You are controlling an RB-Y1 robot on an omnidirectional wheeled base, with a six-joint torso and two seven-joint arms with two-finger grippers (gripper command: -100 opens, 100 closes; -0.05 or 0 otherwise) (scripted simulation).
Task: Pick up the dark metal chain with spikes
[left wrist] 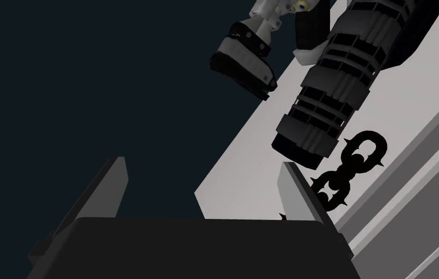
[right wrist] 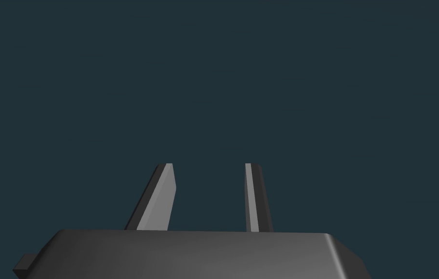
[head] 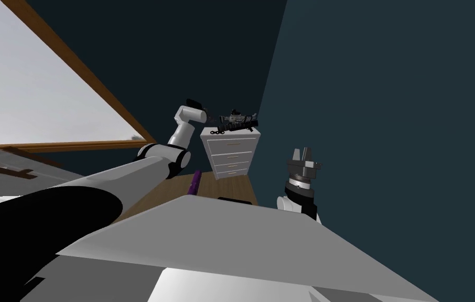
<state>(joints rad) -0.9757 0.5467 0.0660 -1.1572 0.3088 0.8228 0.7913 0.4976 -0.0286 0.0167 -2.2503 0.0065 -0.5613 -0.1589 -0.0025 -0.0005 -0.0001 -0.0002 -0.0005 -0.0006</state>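
The dark spiked chain [left wrist: 354, 167] lies on the white top of a dresser [head: 231, 152], near its front edge, beside a dark ribbed cylinder [left wrist: 332, 97]. In the head view the chain [head: 215, 131] is a small dark string at the top's left corner. My left gripper [left wrist: 203, 162] is open and hovers at that corner; the chain lies just outside one finger [left wrist: 296, 191], not between the two. The head view shows this gripper [head: 203, 112] at the dresser's upper left. My right gripper [head: 302, 153] is raised before the dark wall, fingers [right wrist: 165, 193] apart and holding nothing.
A dark ribbed gadget [head: 237, 121] and a white and black piece [left wrist: 245, 55] share the dresser top. The dresser stands in a corner of dark blue walls. A purple object [head: 195, 182] lies on the wooden floor before it. A wood-framed window [head: 47, 89] is on the left.
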